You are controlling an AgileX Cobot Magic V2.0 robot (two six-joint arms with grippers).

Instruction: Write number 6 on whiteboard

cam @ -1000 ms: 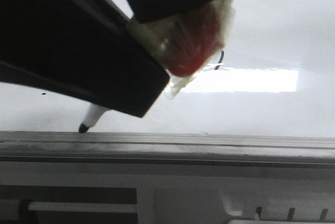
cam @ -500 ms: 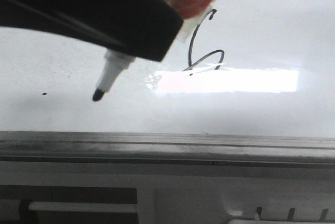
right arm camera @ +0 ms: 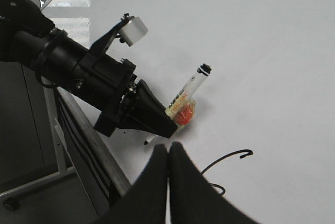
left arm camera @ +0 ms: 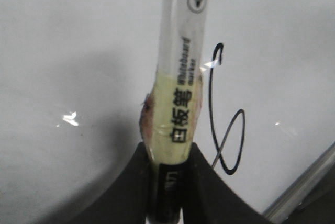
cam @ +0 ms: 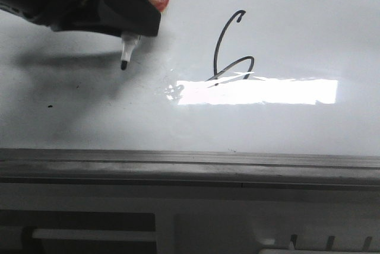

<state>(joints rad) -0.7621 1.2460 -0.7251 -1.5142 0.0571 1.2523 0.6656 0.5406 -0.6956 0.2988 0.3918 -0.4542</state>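
Beside the number 6 [cam: 228, 49] on the whiteboard [cam: 297, 123], the left end effector [cam: 138, 28] clamps a whiteboard marker [cam: 127, 51]; the right end effector [right arm camera: 168, 153] is pressed together, empty.

Left pincer [cam: 127, 25] cut off by front view's top-left edge; black fingertip visible at marker. Marker [left arm camera: 180, 67] tip out of frame in left wrist view, lower barrel buried between pincer fingers. Number 6 [right arm camera: 222, 169] loop hidden behind right pincer [right arm camera: 168, 153] in right wrist view. Small black speck [cam: 50, 107] on whiteboard [cam: 297, 22] too small to identify.

"Whiteboard" on marker [left arm camera: 180, 72]; drawn number 6 [cam: 228, 49]
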